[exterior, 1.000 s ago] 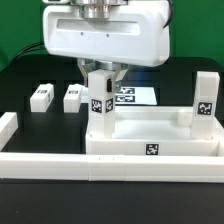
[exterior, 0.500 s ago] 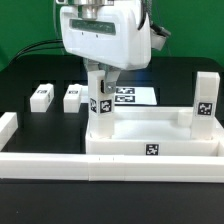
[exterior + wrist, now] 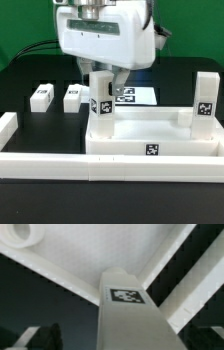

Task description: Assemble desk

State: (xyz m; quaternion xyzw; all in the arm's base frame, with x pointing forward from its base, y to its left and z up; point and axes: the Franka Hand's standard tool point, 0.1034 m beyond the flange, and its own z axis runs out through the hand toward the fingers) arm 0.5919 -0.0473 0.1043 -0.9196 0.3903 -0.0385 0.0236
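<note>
Leg-mounting step: gripper (image 3: 103,78) hovering at frame centre, jaws spread wide astride upright leg (image 3: 101,105) on desk slab (image 3: 185,150) corner, gripping nothing. Next move probably calling for turn back around leg and another grip.

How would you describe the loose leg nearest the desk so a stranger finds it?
Find the big white desk slab. Towards the exterior view's left, two small white legs lie on the black table. Yours is the one nearer the slab, lying down, unlike the upright leg beside it.

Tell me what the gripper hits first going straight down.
The upright leg directly under the open gripper, standing on the desk; probably the palm meets its top, though depth is unclear.
</note>
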